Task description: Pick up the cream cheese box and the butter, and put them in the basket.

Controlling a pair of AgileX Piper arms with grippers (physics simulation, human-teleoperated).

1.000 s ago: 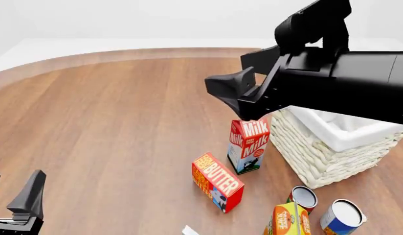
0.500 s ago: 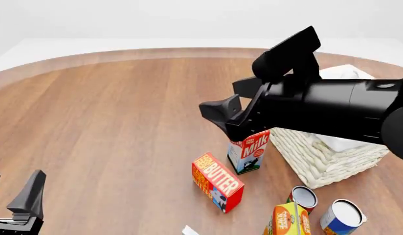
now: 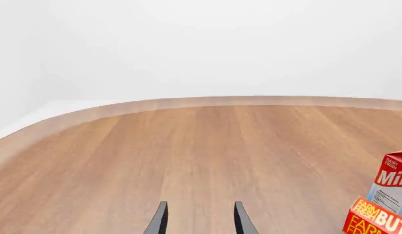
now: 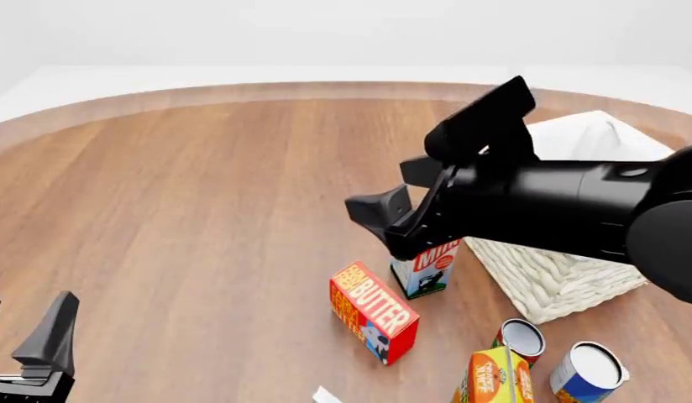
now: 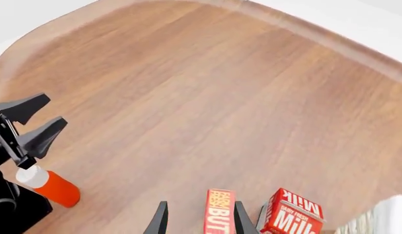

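Front view: a round wooden table [image 4: 212, 210] with a pale rim fills the scene, with plain white room behind its far edge. At the near left corner the left gripper [image 4: 33, 348] rests low, its dark fingers parted and holding nothing. Nearer the middle, the butter [image 4: 373, 311] lies flat on the wood, a red-and-orange carton (its blue-white picture end faces the near side). A small whitish corner [image 4: 327, 394] pokes in at the near edge just beside it; I cannot tell what it belongs to. Just beyond the butter stands the milk carton [image 4: 429, 266], its top hidden by the right gripper [image 4: 391, 201], which hangs above it with jaws spread and empty. To the right sits the basket [image 4: 547, 281], wicker with white lining, largely covered by the black right arm [image 4: 570, 210]. Near right stand an orange juice carton [image 4: 492, 379] and two closed cans [image 4: 523, 339].
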